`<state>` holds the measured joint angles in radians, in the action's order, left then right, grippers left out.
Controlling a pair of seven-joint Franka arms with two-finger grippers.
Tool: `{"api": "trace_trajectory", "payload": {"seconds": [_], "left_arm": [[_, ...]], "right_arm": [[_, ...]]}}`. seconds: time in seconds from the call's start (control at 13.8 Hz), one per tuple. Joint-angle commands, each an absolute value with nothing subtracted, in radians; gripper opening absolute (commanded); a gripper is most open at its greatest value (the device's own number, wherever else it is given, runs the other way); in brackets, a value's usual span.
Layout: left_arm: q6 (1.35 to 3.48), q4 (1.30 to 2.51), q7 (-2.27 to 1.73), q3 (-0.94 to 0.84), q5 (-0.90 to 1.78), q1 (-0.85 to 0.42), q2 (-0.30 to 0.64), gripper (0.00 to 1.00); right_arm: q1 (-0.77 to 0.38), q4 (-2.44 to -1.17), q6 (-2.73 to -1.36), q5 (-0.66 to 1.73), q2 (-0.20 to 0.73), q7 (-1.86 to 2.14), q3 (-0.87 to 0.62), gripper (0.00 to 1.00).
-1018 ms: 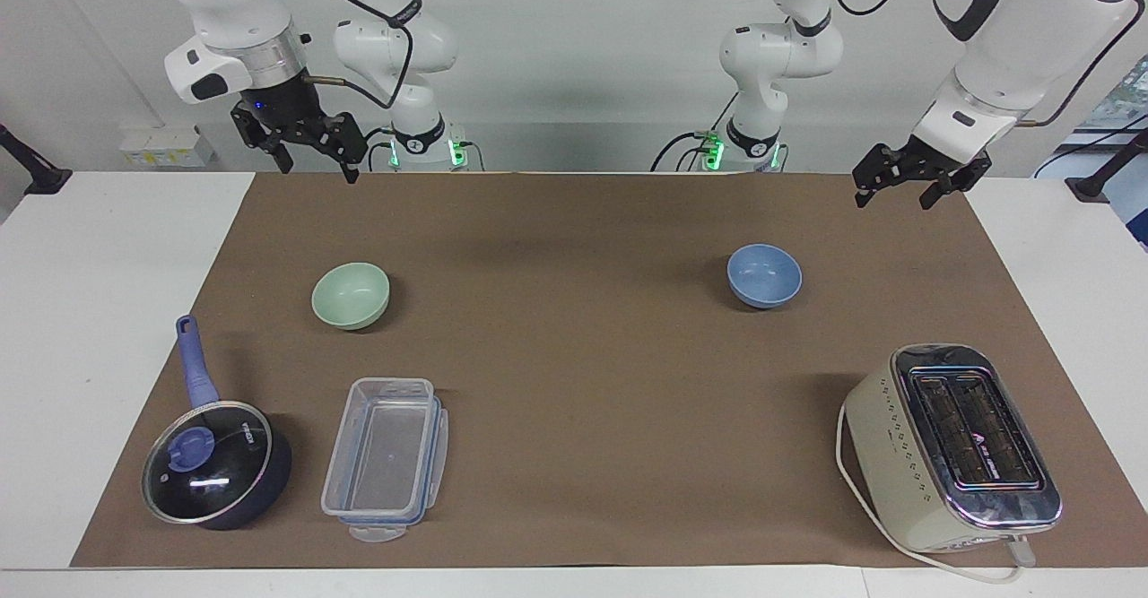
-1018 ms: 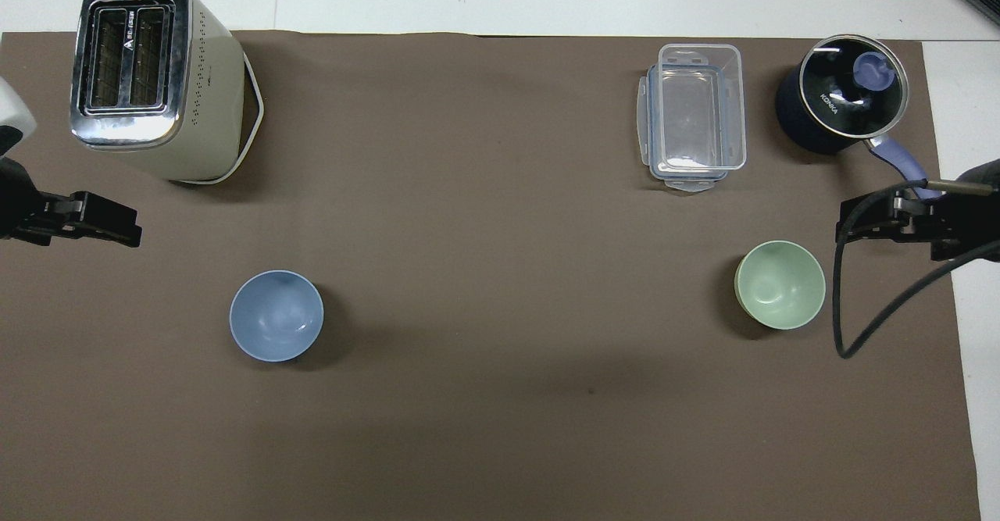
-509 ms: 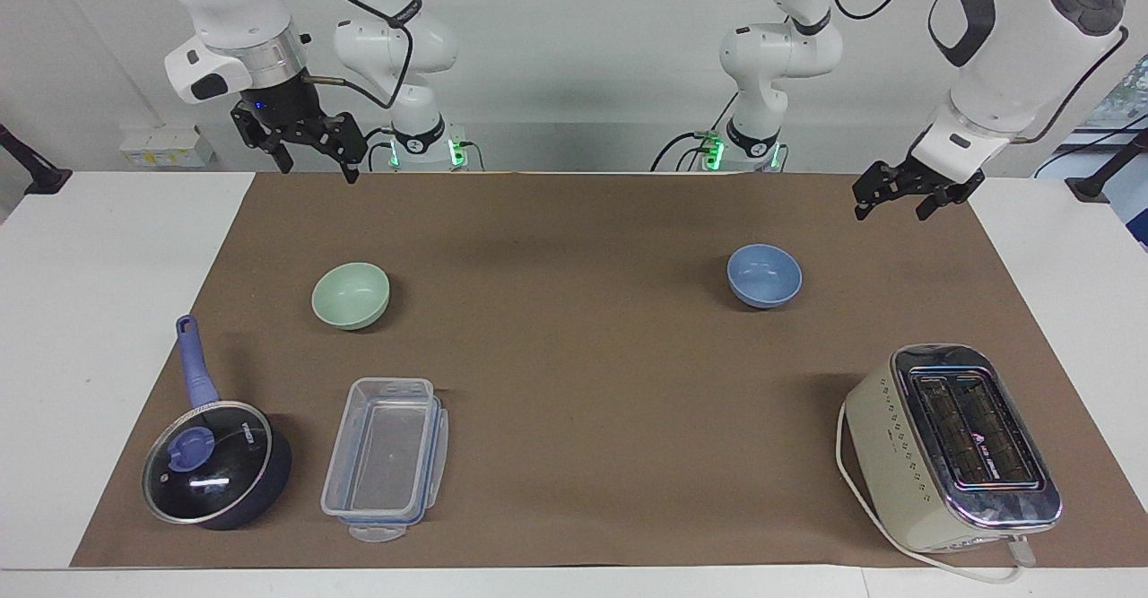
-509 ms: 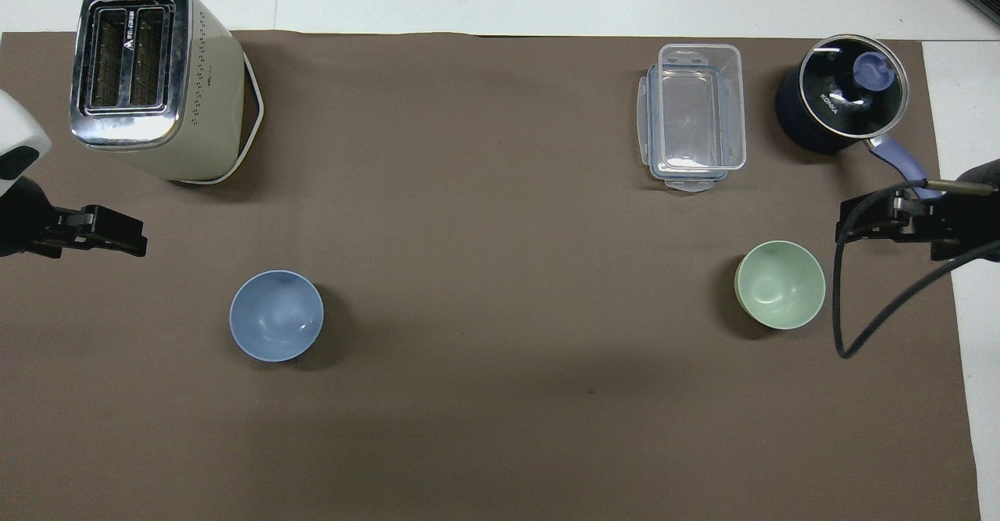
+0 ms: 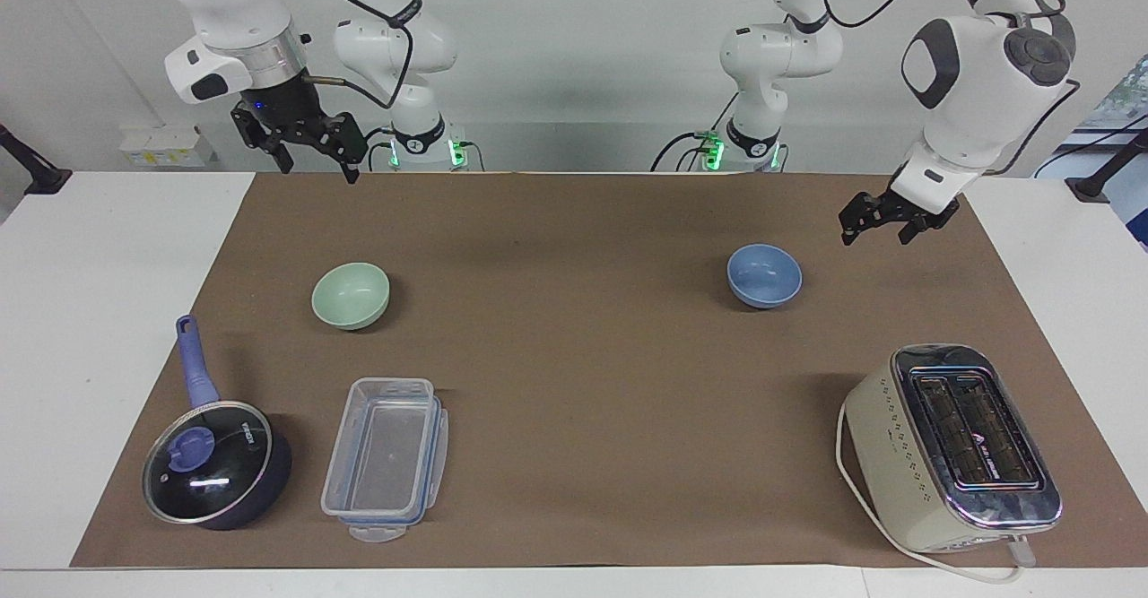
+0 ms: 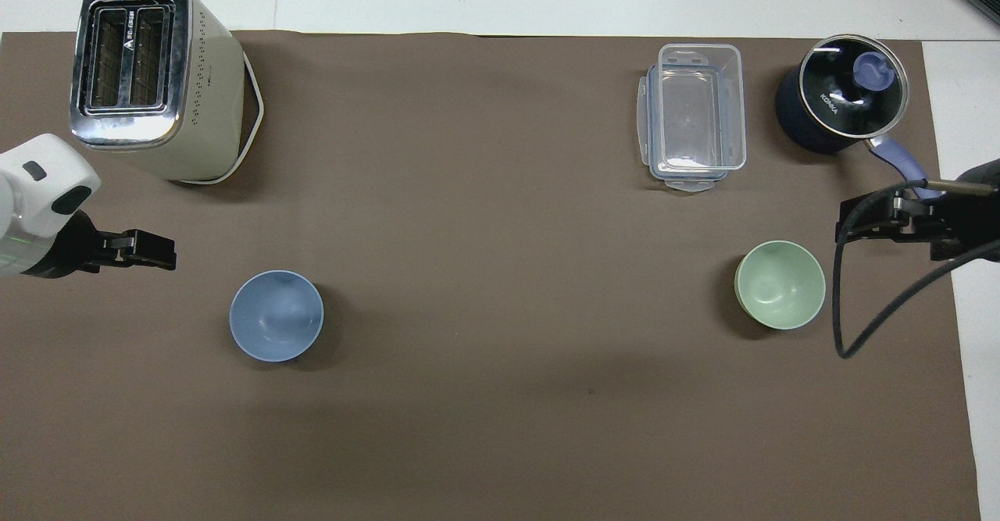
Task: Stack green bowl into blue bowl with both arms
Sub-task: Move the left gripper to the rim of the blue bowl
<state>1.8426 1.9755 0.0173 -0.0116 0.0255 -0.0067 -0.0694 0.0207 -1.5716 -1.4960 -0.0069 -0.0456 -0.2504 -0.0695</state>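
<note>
Both arms up off the table, neither holding anything.

Left arm: comes down from upper right of the facing view, elbow high, big white forearm link angled down toward frame centre. Left gripper (image 5: 874, 229) hangs in the air at right of frame, over bare brown mat, tips pointing down and a little toward the small round periwinkle-blue bowl (image 5: 764, 275). Fingers spread apart, nothing between them. Clear gap between gripper and bowl, no contact. In the overhead view the same gripper (image 6: 148, 249) pokes in from the left edge at mid-height, white wrist housing just above it, blue bowl (image 6: 276, 315) lower and toward centre.

Right arm: drops in from upper left of the facing view, wrist nearly vertical, silver flange above a black hand. Right gripper (image 5: 316, 160) sits high at the mat's top edge, upper left of frame, fingers wide apart and empty. In the overhead view it (image 6: 863, 224) enters at the right edge, mid-height, a black cable looping below it.

Small round pale mint-green bowl (image 5: 351, 295) stands upright on the mat, left of centre in the facing view, below the right gripper and well apart from it; lower right in the overhead view (image 6: 780, 284). Blue bowl upright too, right of centre. The two bowls well apart, bare mat between.

Lower frame, facing view: dark lidded saucepan with blue handle (image 5: 215, 463) lower left, clear plastic rectangular container (image 5: 386, 459) just beside it, cream and chrome toaster (image 5: 951, 446) lower right
</note>
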Motion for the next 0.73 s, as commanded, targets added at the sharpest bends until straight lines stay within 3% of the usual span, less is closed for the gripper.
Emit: {"api": "trace_trajectory", "payload": {"seconds": [0.0,0.65], "left_arm": [[1.931,2.081,0.017,-0.018,0.034,-0.002,-0.107,1.00],[2.203,2.337,0.005,-0.021,0.048,-0.081,-0.106,1.00]], "right_arm": [[0.031,-1.577,-1.505,0.014,-0.051,-0.225,-0.067,1.00],[0.031,-1.577,-1.505,0.014,-0.051,-0.225,-0.066,1.00]]}}
